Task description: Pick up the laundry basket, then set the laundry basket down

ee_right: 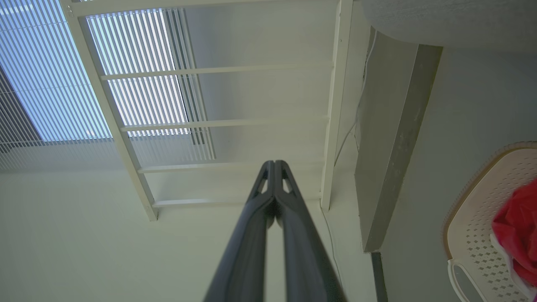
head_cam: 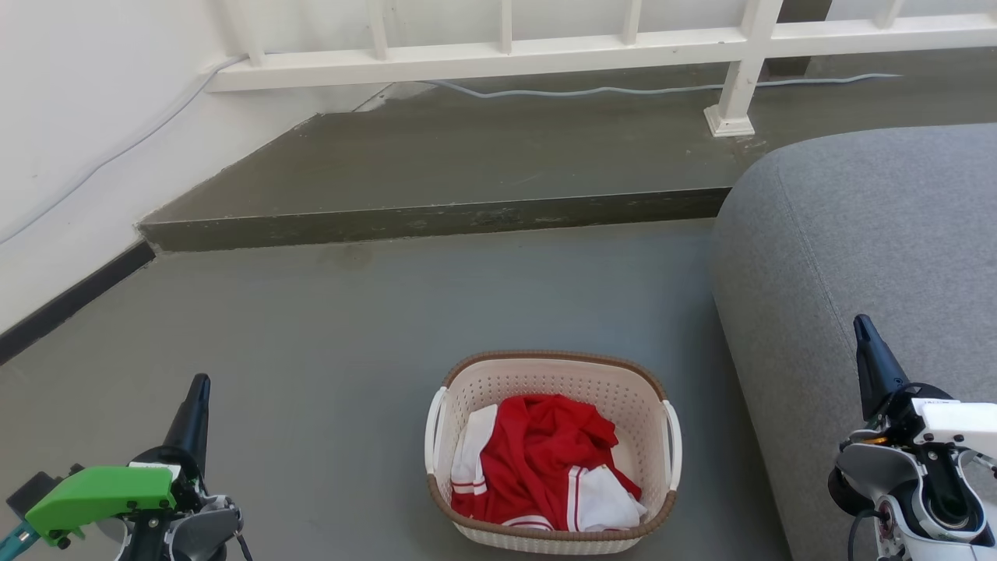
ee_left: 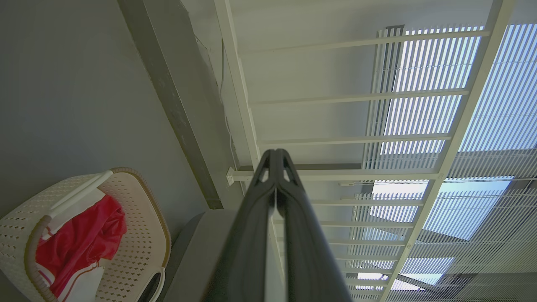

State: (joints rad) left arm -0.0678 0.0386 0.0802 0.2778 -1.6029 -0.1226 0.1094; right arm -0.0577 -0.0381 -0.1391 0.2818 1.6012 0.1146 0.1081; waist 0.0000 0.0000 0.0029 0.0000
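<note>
Two grippers sit nearest, at the bottom corners of the head view: the left gripper (head_cam: pixel 200 383) at the lower left and the right gripper (head_cam: pixel 861 326) at the lower right, both pointing up the picture. Each has its two dark fingers pressed together with nothing between them; both wrist views show the fingertips meeting.

Between the two, and apart from both, the laundry basket (head_cam: pixel 561 382) stands upright on the grey floor (head_cam: pixel 350 327). It is cream and perforated, with a brown woven-look rim and a white handle (head_cam: pixel 431 428) on each short side. Inside lies a crumpled red garment (head_cam: pixel 545 460) with white panels and striped trim, covering most of the bottom. The left wrist view catches the basket at its lower left, the right wrist view at its right edge.

Just to the right of the basket, a rounded grey sofa (head_cam: pixel 872 249) fills that side, and the right gripper shows in front of it.

Farther back, the floor meets a raised dark step (head_cam: pixel 436 218) running across the view. On that step stands a white railing (head_cam: pixel 498 51), with a pale cable (head_cam: pixel 623 89) trailing along behind its foot. A white wall (head_cam: pixel 78 117) closes the left side.
</note>
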